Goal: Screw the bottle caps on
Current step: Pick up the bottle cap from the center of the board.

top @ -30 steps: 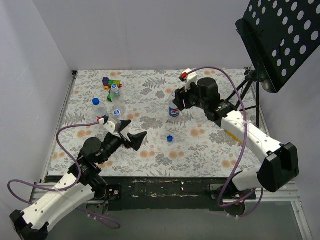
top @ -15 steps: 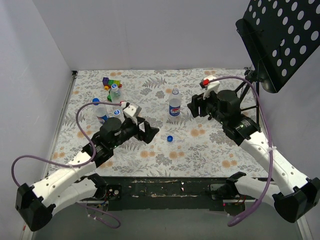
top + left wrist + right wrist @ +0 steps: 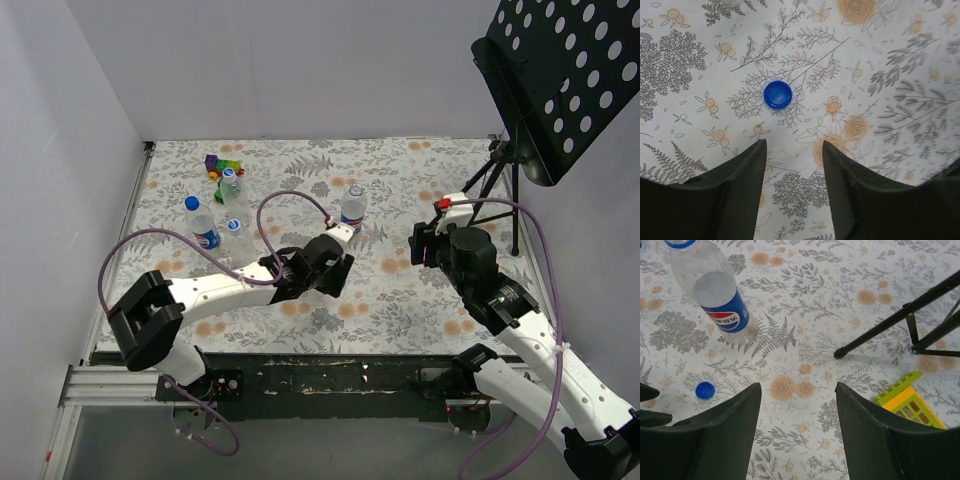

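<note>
left fingers point(image 3: 756, 160) part-open and empty above the bench point(image 3: 900, 60); blue cap point(image 3: 778, 94) lies just ahead of the tips (not between them). if i close here, i judge they pinch air or flick it away. right fingers point(image 3: 747, 405) wide, empty, near the pepsi bottle point(image 3: 720, 302).

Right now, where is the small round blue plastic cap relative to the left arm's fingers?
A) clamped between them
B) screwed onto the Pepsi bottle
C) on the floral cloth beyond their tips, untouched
C: the small round blue plastic cap lies flat on the floral cloth ahead of the left arm's fingers, with cloth showing between.
</note>
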Robot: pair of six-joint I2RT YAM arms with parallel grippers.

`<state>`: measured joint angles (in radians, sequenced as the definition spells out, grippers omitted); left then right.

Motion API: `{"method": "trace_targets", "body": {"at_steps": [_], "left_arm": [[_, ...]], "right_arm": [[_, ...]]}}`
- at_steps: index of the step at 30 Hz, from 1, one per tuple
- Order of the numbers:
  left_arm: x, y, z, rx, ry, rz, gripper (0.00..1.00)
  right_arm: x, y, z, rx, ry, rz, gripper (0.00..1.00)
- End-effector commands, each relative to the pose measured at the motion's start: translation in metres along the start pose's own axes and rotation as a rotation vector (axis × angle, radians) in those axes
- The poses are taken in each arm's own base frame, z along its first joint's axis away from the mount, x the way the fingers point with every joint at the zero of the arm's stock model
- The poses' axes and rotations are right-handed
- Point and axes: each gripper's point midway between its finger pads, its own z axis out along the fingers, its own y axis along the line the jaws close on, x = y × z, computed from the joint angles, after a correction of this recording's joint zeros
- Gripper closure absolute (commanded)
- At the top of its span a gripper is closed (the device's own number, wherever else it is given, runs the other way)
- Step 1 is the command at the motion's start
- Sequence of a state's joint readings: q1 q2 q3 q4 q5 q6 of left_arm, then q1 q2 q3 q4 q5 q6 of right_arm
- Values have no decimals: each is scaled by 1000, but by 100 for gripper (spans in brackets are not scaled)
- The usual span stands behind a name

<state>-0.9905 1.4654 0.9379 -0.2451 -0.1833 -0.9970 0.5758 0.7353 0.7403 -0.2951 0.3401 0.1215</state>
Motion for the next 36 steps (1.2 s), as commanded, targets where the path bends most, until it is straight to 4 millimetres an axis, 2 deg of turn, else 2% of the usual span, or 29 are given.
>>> {"method": "trace_targets", "body": {"at_steps": [1,3,8,10,16,24,29,36], "left_arm": [[-3,1,14,-88,23,11,59],[-2,-4,23,-94,36,29,65],[4,-11,43,-101,61,54,66],[10,-10,52,-115,81,68,66],[14,-7,67,-139,91,100,67],[2,-8,70,-142,62,124,69],[-1,-14,64,-112,58,113,69],[-3,-9,70,-150,56,137,69]], "right_arm": [[-1,-15,-4,75,-61,30,31],[4,-17,-4,81,-62,30,31],[15,-20,-6,88,-58,32,31],[19,-21,-7,89,-58,33,31],[21,-24,-8,100,-56,23,31],[21,-24,-8,99,-53,15,32],[22,-25,-9,104,-53,10,32],[23,-25,-9,105,-50,8,32]]}}
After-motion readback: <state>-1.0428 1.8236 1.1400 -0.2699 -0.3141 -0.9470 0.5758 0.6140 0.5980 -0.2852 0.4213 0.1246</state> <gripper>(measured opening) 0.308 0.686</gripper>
